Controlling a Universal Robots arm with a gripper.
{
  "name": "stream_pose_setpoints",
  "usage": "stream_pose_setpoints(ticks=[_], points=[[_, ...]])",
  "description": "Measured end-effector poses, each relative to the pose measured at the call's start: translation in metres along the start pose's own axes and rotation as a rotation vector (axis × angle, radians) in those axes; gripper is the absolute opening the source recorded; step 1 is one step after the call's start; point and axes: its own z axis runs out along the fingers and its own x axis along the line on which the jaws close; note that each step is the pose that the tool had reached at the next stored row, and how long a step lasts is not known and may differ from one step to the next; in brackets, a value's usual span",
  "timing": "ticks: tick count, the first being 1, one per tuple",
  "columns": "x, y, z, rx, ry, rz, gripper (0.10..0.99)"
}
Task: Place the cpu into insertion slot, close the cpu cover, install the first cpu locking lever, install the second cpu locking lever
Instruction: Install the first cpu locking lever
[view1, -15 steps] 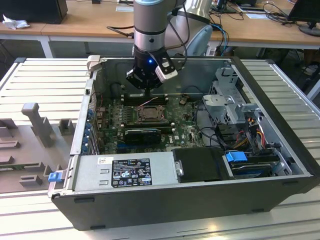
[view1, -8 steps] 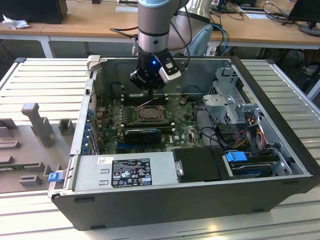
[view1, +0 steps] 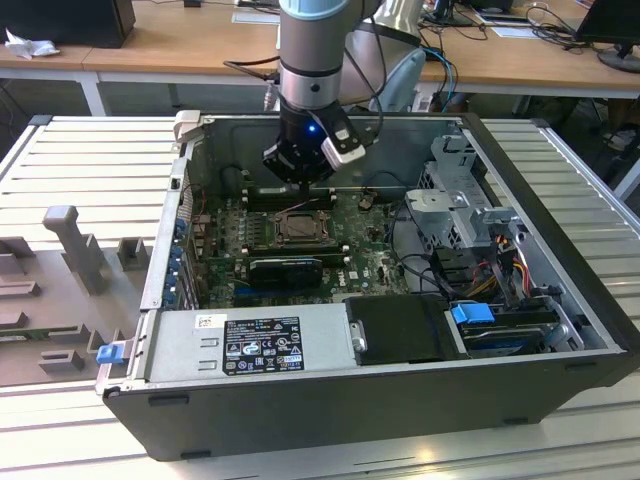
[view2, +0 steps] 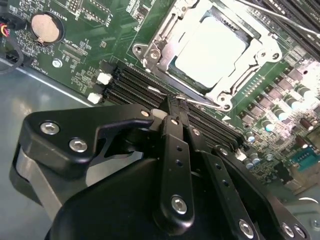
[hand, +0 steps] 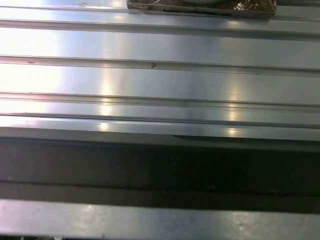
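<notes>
**Chip seated, lever work in hand**

Exterior view: the gripper (view1: 300, 168) hangs just at 12 o'clock of the socket (view1: 300, 226).

Second wrist view: chip (view2: 210, 50) lies in the socket under the cover (view2: 165, 47); clenched fingers (view2: 172, 117) touch a wire lever (view2: 200, 101). I judge the levers need pressing down and hooking.

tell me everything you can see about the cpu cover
The cpu cover is a thin, silvery metal frame with a large central opening, lying flat and closed over the insertion slot on the green motherboard. The pale cpu shows through its opening. The end effector sits beside the middle of one of its sides.
</notes>
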Motion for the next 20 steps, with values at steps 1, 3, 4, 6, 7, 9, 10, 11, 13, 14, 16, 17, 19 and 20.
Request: stream_pose_setpoints(ticks=[1,3,4,6,7,9,10,11,13,14,16,17,19,20], points=[[-0.0008,-0.0001,0.0011,0.000,0.0001,0.000,0.106],[-0.0023,-0.0003,0.0036,0.000,0.0002,-0.002,0.106],[-0.0039,-0.0004,0.0054,0.000,0.0002,-0.002,0.106],[-0.0067,-0.0003,0.0082,0.000,0.0001,-0.002,0.106],[-0.0070,-0.0004,0.0090,0.000,0.0002,-0.003,0.106],[-0.0083,-0.0006,0.0113,0.000,0.0002,-0.003,0.106],[-0.0086,-0.0006,0.0117,0.000,0.0002,-0.003,0.106],[-0.0089,-0.0006,0.0120,0.000,0.0002,-0.003,0.106],[-0.0096,-0.0007,0.0127,0.000,0.0002,-0.003,0.106],[-0.0100,-0.0007,0.0131,0.000,0.0002,-0.003,0.106],[-0.0102,-0.0008,0.0141,0.000,0.0001,-0.002,0.106],[-0.0102,-0.0008,0.0145,0.000,0.0002,-0.001,0.106],[-0.0102,-0.0010,0.0151,0.000,0.0000,0.001,0.106],[-0.0102,-0.0011,0.0153,0.000,0.0001,0.002,0.106]])
